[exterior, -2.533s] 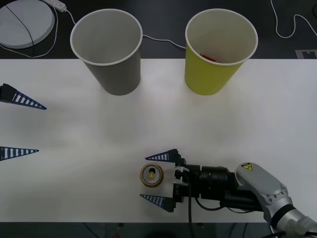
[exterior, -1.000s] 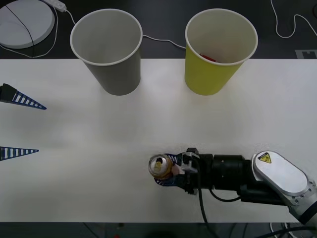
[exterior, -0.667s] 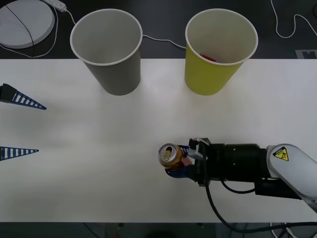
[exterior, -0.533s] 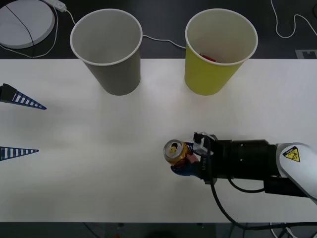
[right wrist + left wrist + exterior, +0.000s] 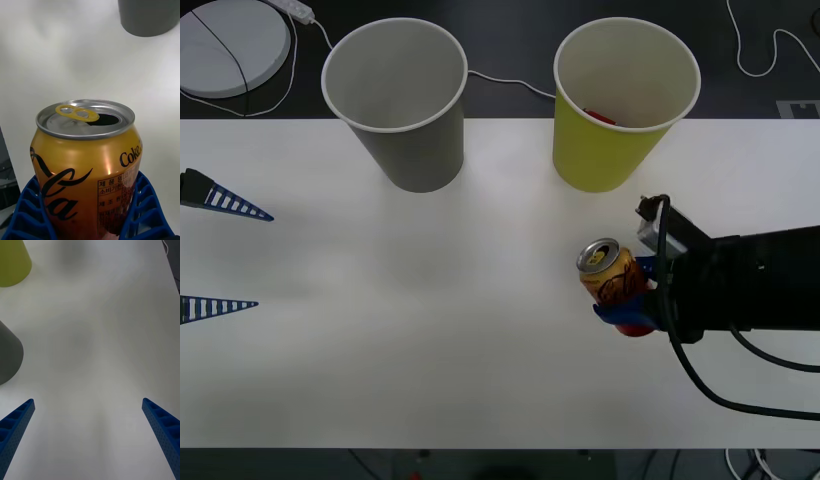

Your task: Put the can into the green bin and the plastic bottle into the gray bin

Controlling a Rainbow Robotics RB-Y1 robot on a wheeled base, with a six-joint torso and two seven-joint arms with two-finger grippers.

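Blue ribbed fingers of the right gripper (image 5: 620, 300) are clamped on the can (image 5: 606, 272), one finger on each side of its lower body. In the right wrist view the can (image 5: 85, 165) sits upright between the two fingers (image 5: 144, 210), silver top up, yellow pull tab bent back over an open mouth, dark script lettering on the gold wall. The can is tilted slightly in the front view, with its top leaning toward the far left. The black right arm reaches in from the right edge, with a black cable looping off it toward the near side. The can is held above the right half of the white table (image 5: 430, 330), nearer than the green bin (image 5: 620, 105) and a little right of that bin's middle; the two are apart. Something red lies inside the green bin, against its far wall; what it is cannot be told. The gray bin (image 5: 398, 100) stands upright to the left of the green one at the far edge, well apart from the can. The left gripper (image 5: 220, 255) is parked at the far left of the table, its fingers spread wide with nothing between them.
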